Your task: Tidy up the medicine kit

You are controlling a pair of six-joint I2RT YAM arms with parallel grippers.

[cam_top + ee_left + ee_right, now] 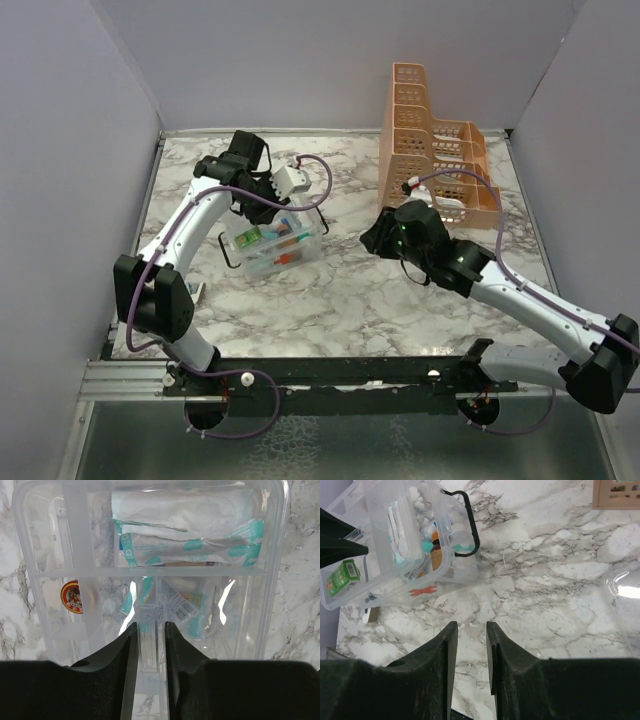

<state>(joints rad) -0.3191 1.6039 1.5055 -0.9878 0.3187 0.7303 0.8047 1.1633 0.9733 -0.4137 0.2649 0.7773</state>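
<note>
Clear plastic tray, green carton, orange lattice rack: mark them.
Clear plastic tray [276, 580], left wrist view, right wall.
Green carton [342, 577], right wrist view, top face.
Orange lattice rack [412, 120], top external view, tall end.

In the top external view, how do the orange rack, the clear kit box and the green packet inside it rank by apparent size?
1. orange rack, clearly largest, though farthest from the camera.
2. clear kit box.
3. green packet, smallest, lying inside the box.
</note>
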